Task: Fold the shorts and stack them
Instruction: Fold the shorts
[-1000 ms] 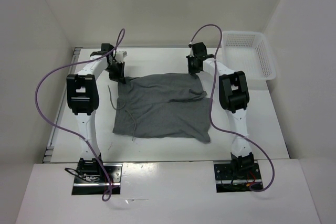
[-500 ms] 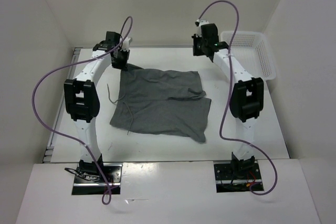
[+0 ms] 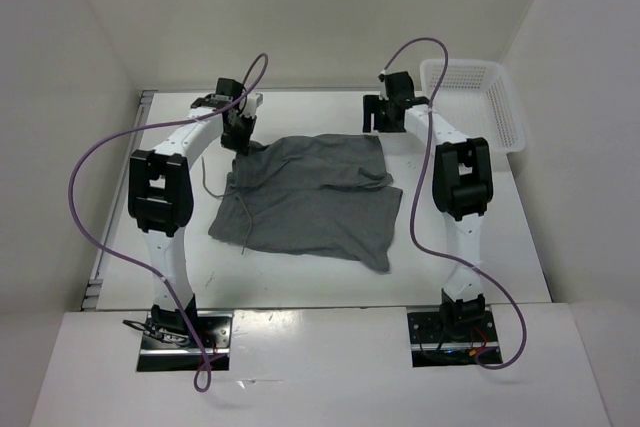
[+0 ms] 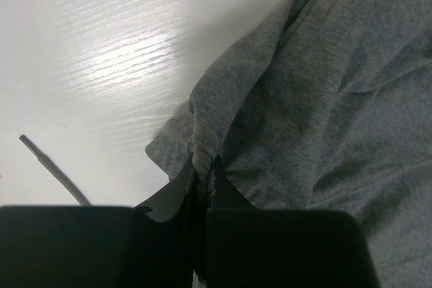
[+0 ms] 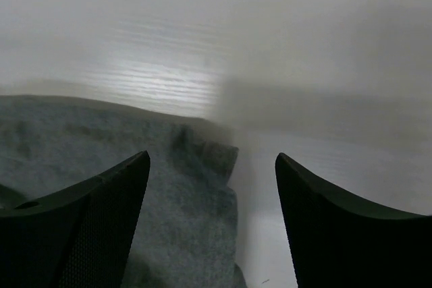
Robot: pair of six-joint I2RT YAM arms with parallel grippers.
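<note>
Shorts (image 3: 310,197) right in the middle of the desk (image 3: 470,247), grey fabric spread mostly flat, with some wrinkles along the far edge and one near corner trailing toward the right arm's base. A thin drawstring (image 3: 208,179) curls off the left edge onto the bare desk.

At the far-left corner, the left gripper (image 3: 240,132) is pressed together on the cloth. The left wrist view shows a bunched fold of grey fabric pinched between the two dark fingers (image 4: 226,197), and the rest of the shorts fans out to the right from there. That corner looks tugged up and gathered.

Over at the far-right corner, the right gripper (image 3: 374,121) hangs with its fingers spread wide and nothing clamped between them. Its own camera shows the corner of the shorts lying on the desk below, toward the left finger (image 5: 81,214), with bare desk under the right one.

Beyond the right arm, a white mesh basket (image 3: 480,107) sits in the far-right corner, well apart from the shorts.
</note>
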